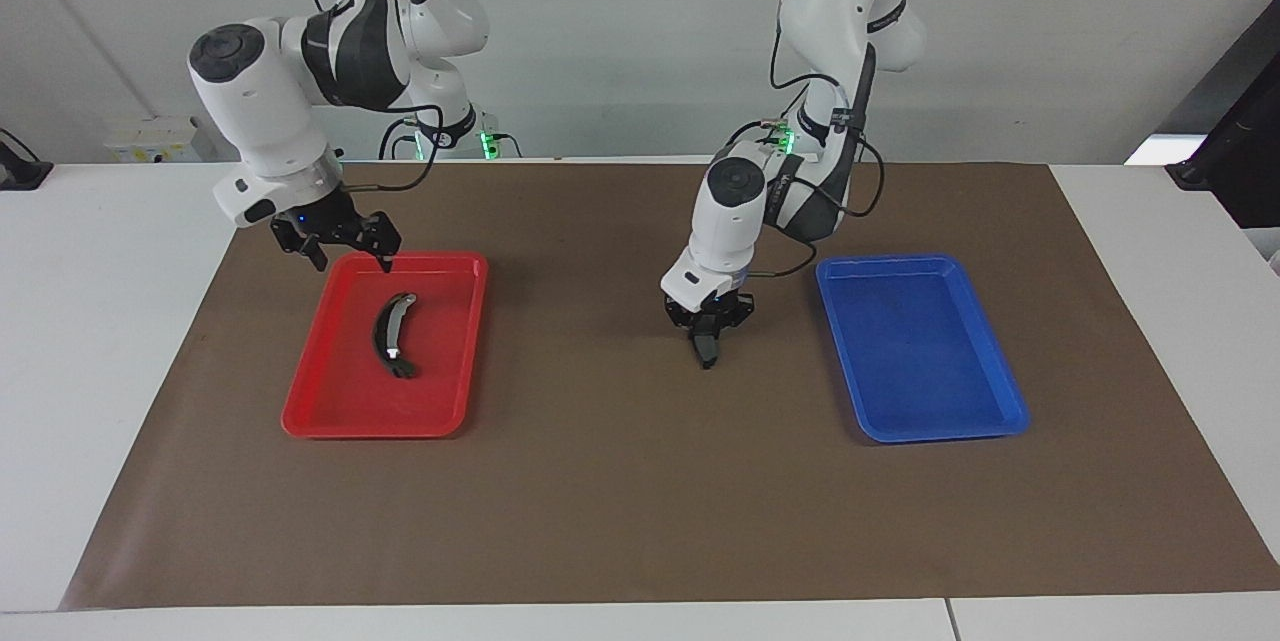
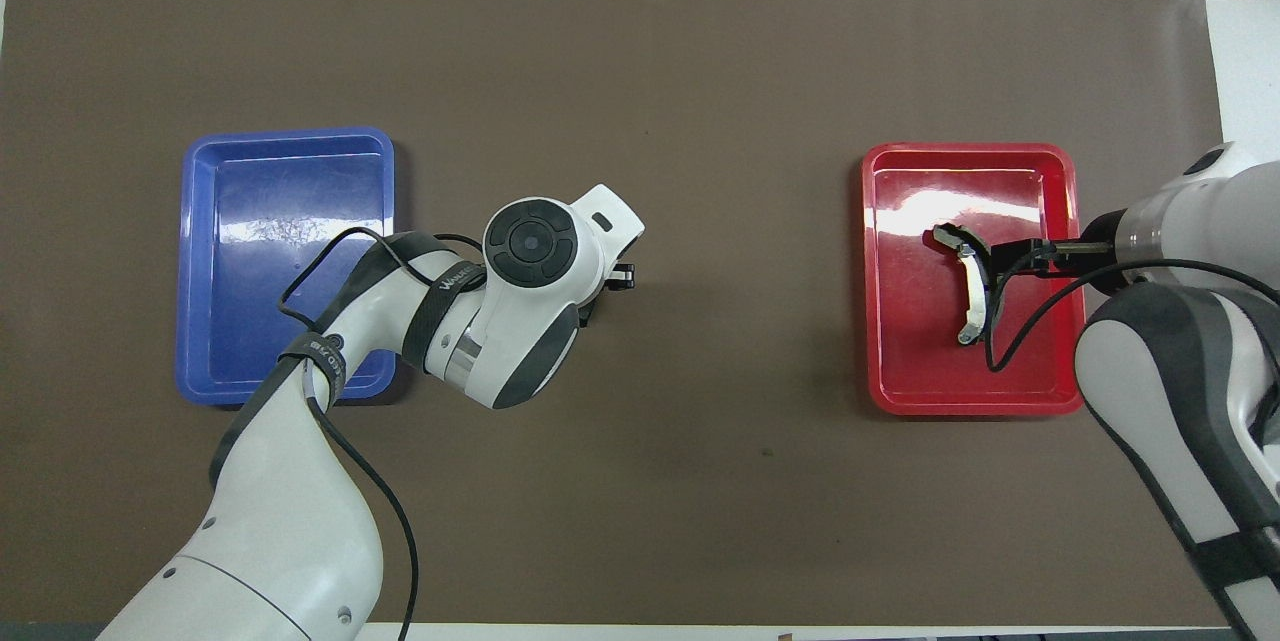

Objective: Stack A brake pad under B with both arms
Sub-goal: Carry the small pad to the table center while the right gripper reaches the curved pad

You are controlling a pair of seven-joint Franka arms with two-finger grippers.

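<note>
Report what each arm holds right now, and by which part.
The left tool, over the brown mat between the trays, holds nothing. The right tool, over the red tray's rim, holds nothing.

Lighting: bright, even, from above. Shadows: soft, short under the arms. Glare: white patches on the red tray (image 2: 1060, 221) and blue tray (image 2: 290, 221) floors. Focus: sharp throughout.

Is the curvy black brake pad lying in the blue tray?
No, B lies in the red tray; the blue tray holds nothing.
</note>
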